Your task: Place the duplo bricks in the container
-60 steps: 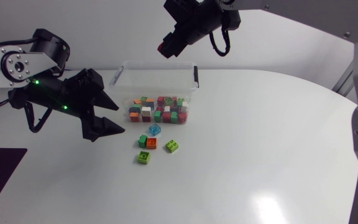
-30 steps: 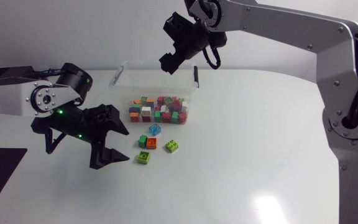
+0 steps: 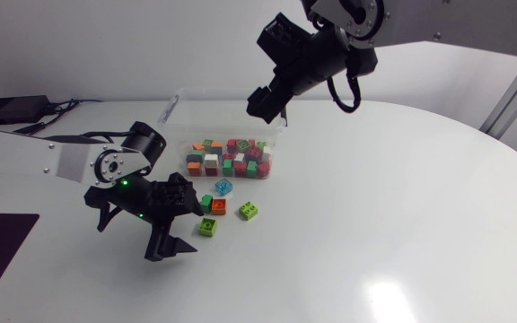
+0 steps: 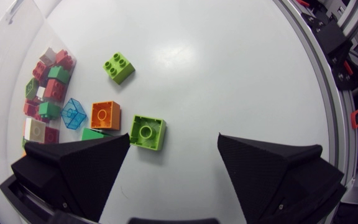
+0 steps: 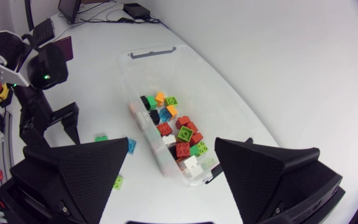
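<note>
Left arm (image 3: 65, 160) in from the left edge, silver-grey link low over the tabletop (image 3: 375, 224), black wrist bent downward. Left pincer (image 3: 189, 226) close above the surface, pointing toward the middle, broad wedge fingers (image 4: 73, 174) spread wide with nothing gripped between them. Right arm (image 3: 447, 20) in from the upper right, held high, wrist angled down and leftward. Right pincer (image 3: 260, 99) well above the tabletop, far apart from the left one, fingers (image 5: 73, 180) likewise parted and empty.
</note>
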`<state>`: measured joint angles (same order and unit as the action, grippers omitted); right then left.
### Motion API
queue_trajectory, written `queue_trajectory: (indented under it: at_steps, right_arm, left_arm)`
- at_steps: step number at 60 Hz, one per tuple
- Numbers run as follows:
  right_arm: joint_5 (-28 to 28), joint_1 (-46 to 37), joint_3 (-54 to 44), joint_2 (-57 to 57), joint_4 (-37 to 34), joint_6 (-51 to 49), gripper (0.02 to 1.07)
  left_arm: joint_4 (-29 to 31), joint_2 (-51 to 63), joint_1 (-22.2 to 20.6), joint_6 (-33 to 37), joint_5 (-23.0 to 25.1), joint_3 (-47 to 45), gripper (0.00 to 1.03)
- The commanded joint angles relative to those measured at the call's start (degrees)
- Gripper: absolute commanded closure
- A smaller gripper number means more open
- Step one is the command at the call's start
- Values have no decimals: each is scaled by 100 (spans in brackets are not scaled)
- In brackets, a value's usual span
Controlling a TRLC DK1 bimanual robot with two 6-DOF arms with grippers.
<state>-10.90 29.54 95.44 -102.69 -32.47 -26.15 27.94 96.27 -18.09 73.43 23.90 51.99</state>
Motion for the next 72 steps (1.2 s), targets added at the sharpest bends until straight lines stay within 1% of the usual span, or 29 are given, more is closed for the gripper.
queue_trajectory:
  at_steps: [1, 11, 16, 26, 33, 35, 39, 40, 45, 49, 50, 58, 63, 69, 72]
  right_arm:
    - [-115, 105, -526, 276, 109, -109, 7]
    - [-141, 228, -1388, 637, 320, -145, 7]
    - [-158, 245, -1827, 786, 470, -145, 7]
    - [-167, 245, -2354, 962, 716, -118, 7]
    - [-194, 254, -2592, 1006, 821, -109, 7]
    - [-211, 254, -2644, 1015, 865, -101, 7]
    - [-229, 272, -2776, 1023, 953, -65, 7]
    - [-229, 280, -2803, 1015, 962, -57, 7]
    - [-238, 342, -2873, 935, 1041, -22, 7]
    - [-238, 430, -2864, 786, 1058, 49, 7]
    - [-238, 447, -2864, 751, 1058, 75, 7]
    - [-185, 667, -2776, 294, 1058, 462, 7]
    - [149, 887, -2741, 39, 1050, 638, 7]
    - [237, 1045, -2592, -242, 953, 910, 7]
    - [237, 1080, -2460, -409, 839, 1033, 11]
  left_arm:
    - [1, 322, -37, 304, -17, 303, 6]
    - [106, 665, 7, 374, -70, 752, 7]
    - [396, 955, -28, 471, -87, 1059, 8]
    - [633, 1192, -116, 550, -140, 1261, 11]
    - [668, 1315, -169, 576, -193, 1288, 12]
    - [686, 1351, -178, 585, -202, 1296, 15]
    - [730, 1421, -213, 611, -219, 1296, 26]
    - [730, 1430, -222, 611, -219, 1296, 27]
    - [739, 1509, -248, 611, -272, 1314, 48]
    - [792, 1553, -257, 611, -298, 1332, 68]
    - [800, 1562, -266, 611, -298, 1332, 70]
    - [809, 1641, -292, 550, -307, 1323, 73]
    - [827, 1632, -310, 541, -307, 1288, 73]
    - [950, 1562, -266, 541, -307, 1270, 74]
    - [1046, 1474, -239, 541, -307, 1253, 74]
